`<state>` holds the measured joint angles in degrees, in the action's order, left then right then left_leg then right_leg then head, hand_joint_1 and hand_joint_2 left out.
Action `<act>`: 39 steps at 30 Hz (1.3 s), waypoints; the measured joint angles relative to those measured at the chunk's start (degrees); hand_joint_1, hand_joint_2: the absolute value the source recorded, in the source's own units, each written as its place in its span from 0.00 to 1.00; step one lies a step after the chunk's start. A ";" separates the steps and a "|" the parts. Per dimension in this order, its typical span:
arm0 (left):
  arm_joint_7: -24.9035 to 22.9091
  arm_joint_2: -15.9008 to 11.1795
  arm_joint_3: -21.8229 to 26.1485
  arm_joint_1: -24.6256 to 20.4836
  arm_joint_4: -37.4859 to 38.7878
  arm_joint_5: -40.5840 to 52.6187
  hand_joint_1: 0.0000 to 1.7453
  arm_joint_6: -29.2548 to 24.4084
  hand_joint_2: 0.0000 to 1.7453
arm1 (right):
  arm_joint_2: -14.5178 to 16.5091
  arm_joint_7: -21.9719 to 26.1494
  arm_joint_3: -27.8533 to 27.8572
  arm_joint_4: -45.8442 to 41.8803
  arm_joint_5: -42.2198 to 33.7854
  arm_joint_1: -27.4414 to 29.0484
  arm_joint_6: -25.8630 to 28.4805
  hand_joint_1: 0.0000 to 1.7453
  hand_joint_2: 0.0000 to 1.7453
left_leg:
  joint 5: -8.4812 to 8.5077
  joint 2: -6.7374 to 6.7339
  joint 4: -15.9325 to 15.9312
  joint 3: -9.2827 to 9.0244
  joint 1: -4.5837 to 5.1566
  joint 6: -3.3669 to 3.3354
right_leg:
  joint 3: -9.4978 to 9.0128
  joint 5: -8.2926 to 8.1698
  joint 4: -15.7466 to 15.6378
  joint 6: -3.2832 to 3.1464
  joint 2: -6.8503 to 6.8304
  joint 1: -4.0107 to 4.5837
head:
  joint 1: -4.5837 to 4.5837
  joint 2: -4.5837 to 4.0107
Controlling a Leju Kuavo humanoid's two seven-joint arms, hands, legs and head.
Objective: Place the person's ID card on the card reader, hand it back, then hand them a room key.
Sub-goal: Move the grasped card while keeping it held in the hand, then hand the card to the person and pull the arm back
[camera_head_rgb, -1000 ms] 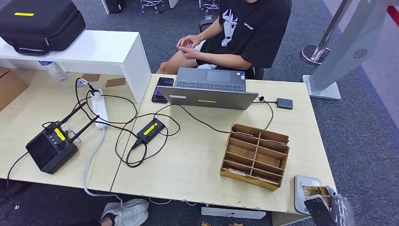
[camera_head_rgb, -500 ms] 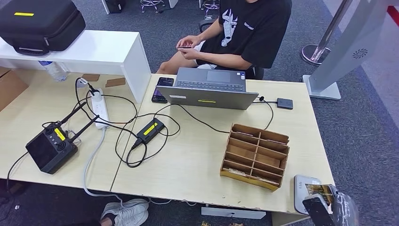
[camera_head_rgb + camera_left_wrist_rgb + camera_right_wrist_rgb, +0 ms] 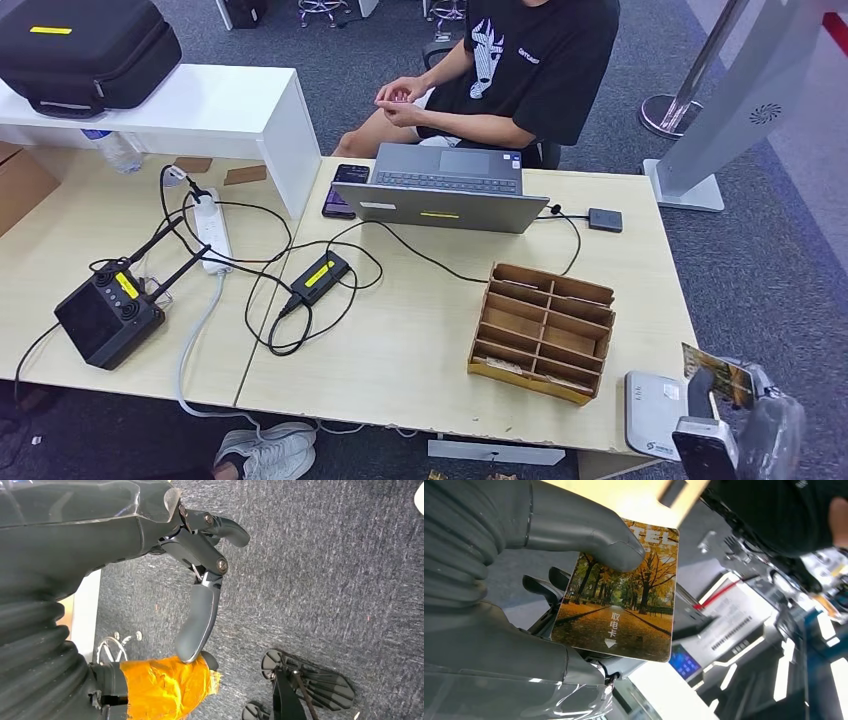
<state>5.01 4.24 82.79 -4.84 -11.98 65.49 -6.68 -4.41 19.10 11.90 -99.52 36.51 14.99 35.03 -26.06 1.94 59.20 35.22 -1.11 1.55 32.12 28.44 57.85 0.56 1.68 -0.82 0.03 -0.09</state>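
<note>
Right hand (image 3: 722,432) lifts off card reader (image 3: 650,412) at table's 5 o'clock corner, thumb and fingers clamped on card (image 3: 620,610); hand-over to person (image 3: 520,70) at 12 o'clock likely next. Left hand (image 3: 200,575) fingers apart, empty.

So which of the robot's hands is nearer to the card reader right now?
The right. The right hand is beside the card reader at the table's near right corner, pinching a key card. The left hand hangs over the carpeted floor, no reader near it.
</note>
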 joint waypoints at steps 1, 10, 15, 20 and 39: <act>0.00 -0.01 0.00 -0.02 0.00 0.18 0.00 0.04 1.00 | -0.33 -0.78 -0.80 -0.94 0.54 -0.47 0.37 1.00 1.00 | 0.00 -0.02 0.00 0.00 0.00 0.00 | 0.00 0.00 0.00 0.00 0.02 0.00 | 0.00 0.00; -0.08 -0.32 -0.57 -0.58 0.00 2.88 0.00 1.52 1.00 | -10.11 -14.77 -12.02 -0.83 5.40 -17.82 -9.84 1.00 1.00 | 0.21 -0.12 0.01 0.00 0.03 -0.14 | 0.00 -0.24 0.02 0.08 0.14 -0.02 | -0.03 0.00; -0.03 -0.83 -1.76 -0.95 0.00 4.74 0.00 3.00 1.00 | -13.80 -22.01 -20.49 13.49 0.85 -38.06 -25.37 1.00 1.00 | 0.46 -0.49 0.01 0.14 0.03 -0.01 | 0.31 -0.62 0.11 0.02 0.54 -0.02 | -0.01 0.00; 0.04 -1.19 -3.14 -1.31 0.00 6.03 0.00 4.13 1.00 | -13.27 -23.20 -28.61 33.98 -2.36 -57.07 -28.68 1.00 1.00 | 0.77 0.01 0.02 0.30 -0.04 -0.07 | 0.34 -0.67 0.12 0.01 0.04 -0.01 | -0.02 0.00; 0.00 -1.48 -4.50 -1.15 0.00 6.73 0.00 4.43 1.00 | -6.86 -21.39 -38.38 54.06 -2.68 -68.61 -24.26 0.41 1.00 | 0.79 0.25 0.02 0.53 -0.04 -0.04 | 0.52 -0.64 0.17 0.00 -0.15 0.03 | -0.02 0.00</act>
<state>5.01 2.76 78.29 -5.99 -11.98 72.23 -2.25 -11.27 -2.29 -26.48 -45.46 33.83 -53.62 10.77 -25.28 2.19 59.22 35.75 -1.15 1.51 32.64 27.80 58.02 0.56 1.53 -0.79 0.02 -0.09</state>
